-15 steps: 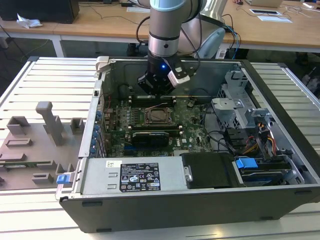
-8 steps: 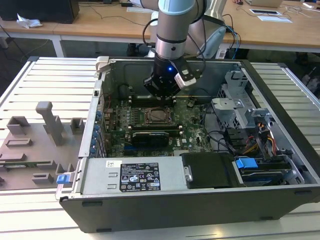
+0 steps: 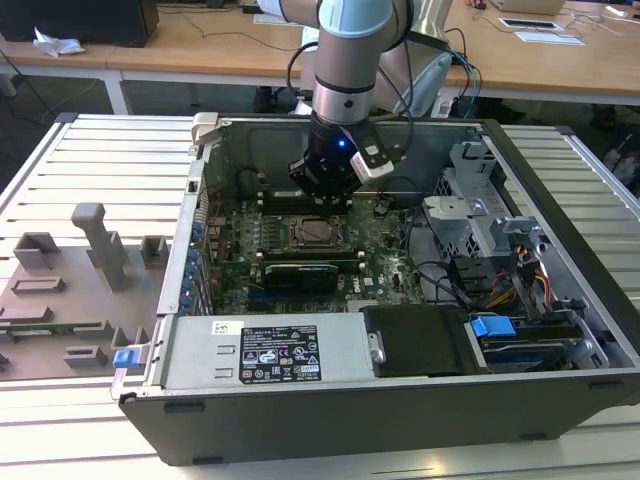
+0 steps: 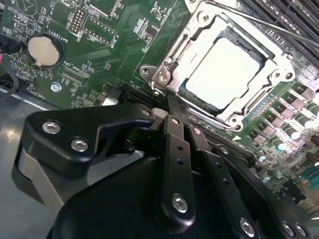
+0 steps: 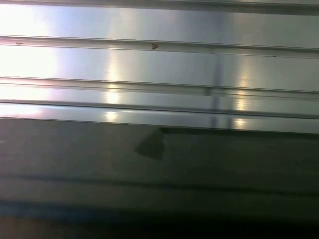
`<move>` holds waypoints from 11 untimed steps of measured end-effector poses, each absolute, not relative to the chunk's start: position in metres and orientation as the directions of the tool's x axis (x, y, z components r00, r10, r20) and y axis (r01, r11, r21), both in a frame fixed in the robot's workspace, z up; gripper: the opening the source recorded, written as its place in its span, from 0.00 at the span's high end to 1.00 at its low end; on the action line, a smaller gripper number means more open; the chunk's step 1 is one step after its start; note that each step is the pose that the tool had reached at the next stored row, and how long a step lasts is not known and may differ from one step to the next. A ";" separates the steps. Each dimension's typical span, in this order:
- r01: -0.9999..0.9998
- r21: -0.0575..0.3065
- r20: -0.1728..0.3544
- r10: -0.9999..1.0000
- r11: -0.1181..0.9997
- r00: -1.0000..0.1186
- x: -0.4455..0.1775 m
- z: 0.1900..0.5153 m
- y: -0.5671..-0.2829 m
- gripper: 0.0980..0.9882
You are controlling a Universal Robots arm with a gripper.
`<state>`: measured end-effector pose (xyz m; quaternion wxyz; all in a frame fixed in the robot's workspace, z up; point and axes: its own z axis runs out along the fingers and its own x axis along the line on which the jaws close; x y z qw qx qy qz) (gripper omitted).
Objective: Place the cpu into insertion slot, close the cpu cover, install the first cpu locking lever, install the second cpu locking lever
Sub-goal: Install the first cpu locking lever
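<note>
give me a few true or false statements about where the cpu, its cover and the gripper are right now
1. The cpu sits inside the insertion slot on the green motherboard. True.
2. The cpu cover is swung up, standing clear of the chip. False: in the second wrist view the silvery frame lies down flat around the chip, whose top shows through its window.
3. The gripper is closed with its fingertips beside a corner of the cover. True.
4. The gripper is carrying the cpu. False: nothing is held between its fingers; the chip lies in the socket.
5. In the exterior view the gripper hangs over the grey fixture tray outside the case. False: it is inside the open computer case, just above the socket.
</note>
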<state>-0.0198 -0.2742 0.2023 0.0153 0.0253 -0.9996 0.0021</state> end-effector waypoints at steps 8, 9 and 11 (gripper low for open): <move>-0.051 -0.002 0.025 -0.051 0.999 -0.998 -0.021 0.210 -0.282 0.99; -0.051 -0.002 0.024 -0.051 0.999 -0.998 -0.021 0.210 -0.286 0.99; -0.051 -0.002 0.024 -0.051 0.999 -0.998 -0.022 0.210 -0.294 0.99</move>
